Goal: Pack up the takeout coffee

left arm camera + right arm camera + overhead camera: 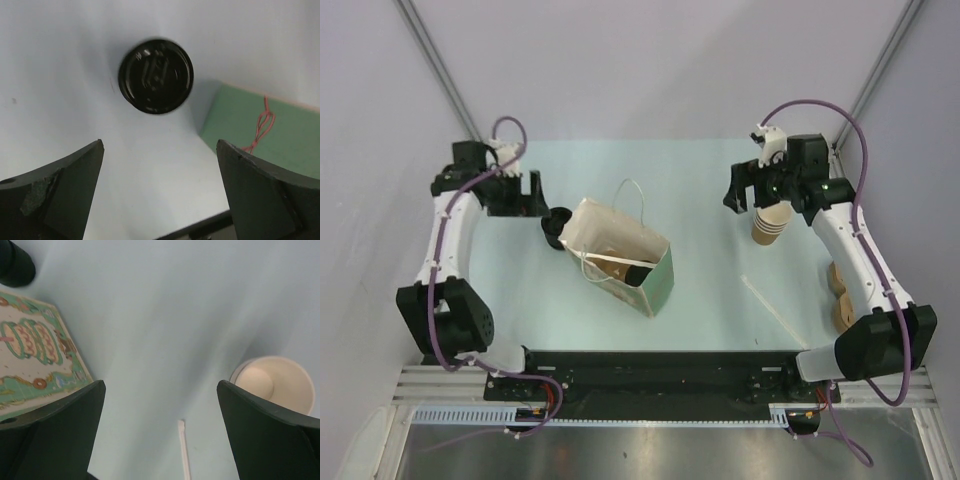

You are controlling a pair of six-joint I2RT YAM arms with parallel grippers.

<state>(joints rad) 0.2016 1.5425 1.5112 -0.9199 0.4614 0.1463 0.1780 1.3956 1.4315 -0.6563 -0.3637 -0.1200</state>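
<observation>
A paper bag point(620, 255) stands upright mid-table, its mouth facing up. Tan shapes with a dark part point(613, 268) show inside the mouth; I cannot tell whether they are the lidded takeout coffee. No lidded tan cup shows elsewhere. My left gripper point(525, 190) is open and empty at the far left, above the table beside the low black stack of lids point(557, 225). The lids also show in the left wrist view point(156, 76), ahead of the open gripper point(160, 145). My right gripper point(745, 190) is open and empty at the far right, next to the stack of lidless cups point(772, 222).
A wrapped straw point(775, 312) lies on the table at the near right and also shows in the right wrist view point(184, 450). Brown round items point(840, 295) sit at the right edge. The right wrist view shows the cup stack point(275, 385), the bag's patterned side point(35, 360) and the lids point(15, 262). The bag's green side point(265, 130) shows in the left wrist view.
</observation>
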